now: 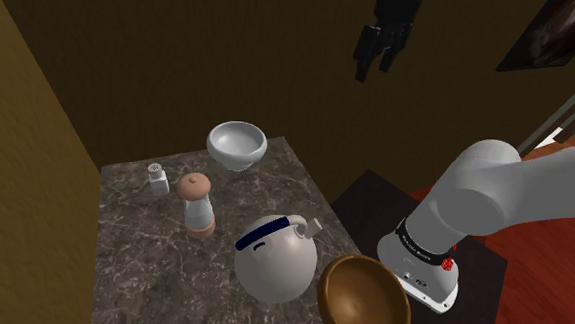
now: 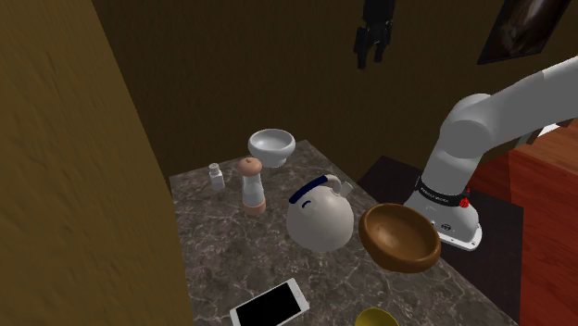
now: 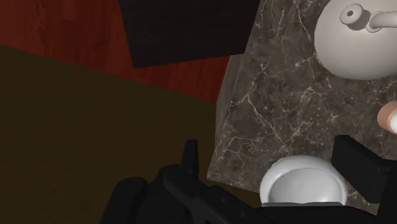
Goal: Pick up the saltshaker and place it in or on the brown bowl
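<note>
Fingers [image 3: 359,167] of the black gripper [image 1: 376,62] are spread wide and pinch nothing. In the wrist view they stand well apart, and the white bowl [image 1: 237,144] lies far below the gap between them, untouched. The gripper hangs high above the worktop [image 1: 141,264], in front of the dark wall past the worktop's far edge.

The saltshaker [image 1: 158,178], small and white with a grey cap, stands upright near the far corner of the marbled worktop at the shoulder view's left, close beside the ochre side wall [image 1: 26,175]. Near it, further from the far edge, stands a taller pepper mill [image 1: 197,204] with a reddish-brown knob and base. The white bowl sits at the far edge, apart from both.

A round white jug [image 1: 276,257] with a dark blue handle band and a short spout takes up the middle of the worktop. The brown bowl [image 1: 364,297], wooden-looking, is just beside it at the edge nearest the robot's stand [image 1: 425,277]. It seems tipped, with its hollow turned toward the camera, though whether it sits fully on the worktop is hard to judge.

In the second exterior view a white-framed phone [image 2: 270,304] lies flat near the near edge, and a yellow-green rounded thing [image 2: 375,319] sits just beside it at the picture's bottom.
</note>
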Available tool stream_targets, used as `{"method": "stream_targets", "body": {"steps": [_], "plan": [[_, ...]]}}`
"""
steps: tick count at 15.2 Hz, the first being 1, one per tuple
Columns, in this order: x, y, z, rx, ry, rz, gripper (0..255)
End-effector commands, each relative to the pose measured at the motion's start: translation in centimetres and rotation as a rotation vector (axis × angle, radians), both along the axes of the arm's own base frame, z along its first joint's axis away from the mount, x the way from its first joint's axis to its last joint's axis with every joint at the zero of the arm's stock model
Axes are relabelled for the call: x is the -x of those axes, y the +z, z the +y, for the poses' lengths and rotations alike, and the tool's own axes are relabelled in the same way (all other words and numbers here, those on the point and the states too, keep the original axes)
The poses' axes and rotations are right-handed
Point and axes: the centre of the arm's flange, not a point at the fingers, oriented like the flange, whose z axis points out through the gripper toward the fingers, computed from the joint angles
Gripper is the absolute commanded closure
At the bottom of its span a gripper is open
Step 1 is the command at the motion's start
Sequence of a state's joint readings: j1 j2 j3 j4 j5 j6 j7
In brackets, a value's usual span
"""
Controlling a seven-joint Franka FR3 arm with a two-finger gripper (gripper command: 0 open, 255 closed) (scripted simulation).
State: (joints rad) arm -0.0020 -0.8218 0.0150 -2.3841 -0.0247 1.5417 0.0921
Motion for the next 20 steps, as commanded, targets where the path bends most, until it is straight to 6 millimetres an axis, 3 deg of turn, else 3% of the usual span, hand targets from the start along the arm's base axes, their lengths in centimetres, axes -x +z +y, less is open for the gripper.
{"method": "stream_targets", "body": {"steps": [1, 20], "plan": [[0.0, 0.0, 0.0, 0.000, 0.000, 0.000, 0], [-8.0, -10.4, 22.4, 0.049, -0.080, 0.048, 0]]}}
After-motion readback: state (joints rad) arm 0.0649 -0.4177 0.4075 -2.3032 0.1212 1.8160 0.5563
